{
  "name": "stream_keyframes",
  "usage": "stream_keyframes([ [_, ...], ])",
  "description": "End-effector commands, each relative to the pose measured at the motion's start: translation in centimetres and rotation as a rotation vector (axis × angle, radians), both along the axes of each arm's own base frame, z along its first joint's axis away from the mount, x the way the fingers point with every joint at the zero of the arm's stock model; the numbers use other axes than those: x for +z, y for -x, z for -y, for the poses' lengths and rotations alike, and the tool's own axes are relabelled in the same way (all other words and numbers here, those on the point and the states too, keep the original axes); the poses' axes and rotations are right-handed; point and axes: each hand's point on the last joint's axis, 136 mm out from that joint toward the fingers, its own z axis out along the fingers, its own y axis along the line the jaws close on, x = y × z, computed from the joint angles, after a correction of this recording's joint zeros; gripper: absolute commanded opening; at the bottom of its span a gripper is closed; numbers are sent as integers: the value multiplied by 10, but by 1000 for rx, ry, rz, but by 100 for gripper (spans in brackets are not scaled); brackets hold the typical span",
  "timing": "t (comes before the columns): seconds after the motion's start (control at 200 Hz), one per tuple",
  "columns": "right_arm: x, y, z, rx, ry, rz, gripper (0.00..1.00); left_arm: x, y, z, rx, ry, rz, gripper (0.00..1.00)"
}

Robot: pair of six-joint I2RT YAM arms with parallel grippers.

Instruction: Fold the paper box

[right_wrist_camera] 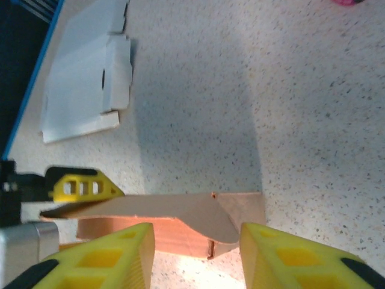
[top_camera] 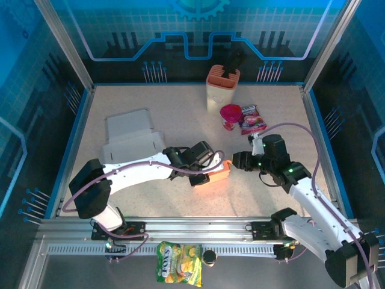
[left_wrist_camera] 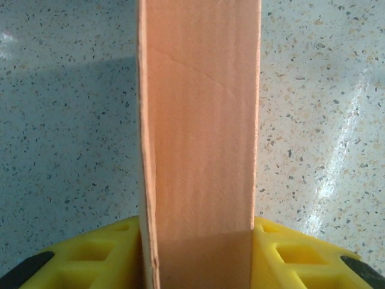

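Note:
The orange paper box (top_camera: pixel 215 174) lies on the table's middle, partly formed. My left gripper (top_camera: pixel 206 161) is shut on it. In the left wrist view its yellow fingers (left_wrist_camera: pixel 108 253) press both sides of the box's narrow wall (left_wrist_camera: pixel 198 138), which runs away from the camera. My right gripper (top_camera: pixel 236 161) stands open just right of the box. In the right wrist view the box and its curved flap (right_wrist_camera: pixel 198 211) lie beyond the spread yellow fingers (right_wrist_camera: pixel 102 256), reaching past both tips. The left gripper's finger (right_wrist_camera: pixel 81 186) shows at the box's far end.
White flat cardboard (top_camera: pixel 129 139) lies at the left rear. A tan holder (top_camera: pixel 222 87), a pink cup (top_camera: pixel 230 114) and a snack packet (top_camera: pixel 252 118) stand at the back right. A yellow snack bag (top_camera: pixel 178 271) lies in front of the rail.

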Motion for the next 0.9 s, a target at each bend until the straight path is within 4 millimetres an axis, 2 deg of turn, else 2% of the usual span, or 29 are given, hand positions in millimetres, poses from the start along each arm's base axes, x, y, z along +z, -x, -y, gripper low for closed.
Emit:
stream_keyframes([
  [0.0, 2, 4, -8, 77, 57, 37, 47, -5, 10, -12, -24, -24, -42, 41],
  [0.16, -6, -2, -7, 69, 101, 28, 49, -5, 9, -11, -25, -25, -40, 41],
  [0.3, -10, -4, -14, 93, 117, 20, 47, -6, 8, -12, -24, -30, -39, 41],
  [0.565, -11, -2, -24, 134, 139, 29, 36, -6, 7, -12, -22, -33, -38, 41],
  [0.895, -16, -4, -19, 106, 220, 32, 26, -7, 7, -11, -22, -35, -44, 40],
])
